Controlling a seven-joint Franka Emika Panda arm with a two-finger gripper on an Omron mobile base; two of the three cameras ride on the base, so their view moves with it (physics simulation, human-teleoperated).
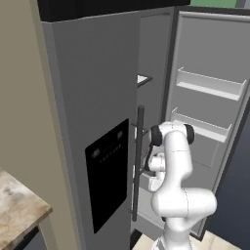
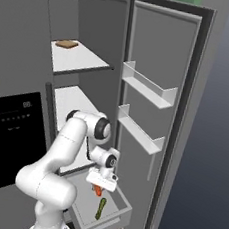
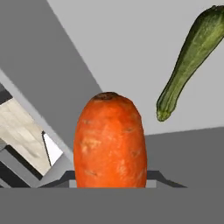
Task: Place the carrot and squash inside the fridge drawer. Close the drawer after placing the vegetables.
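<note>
The carrot [image 3: 109, 142] is looking matte with rough little pits, the squash [image 3: 192, 52] is showing smooth, slightly shiny skin, and the fridge drawer [image 2: 117, 218] is looking like plain matte plastic.

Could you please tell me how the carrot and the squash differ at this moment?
The carrot is orange and stubby; the squash is dark green, slender and slightly curved. The carrot hangs in the gripper above the fridge drawer; the squash lies on its floor. Both are small, elongated vegetables.

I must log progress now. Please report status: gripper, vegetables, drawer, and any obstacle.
Gripper shut on carrot, above open fridge drawer. Squash already lies in drawer. Nothing in the way below. Drawer not yet closed.
</note>
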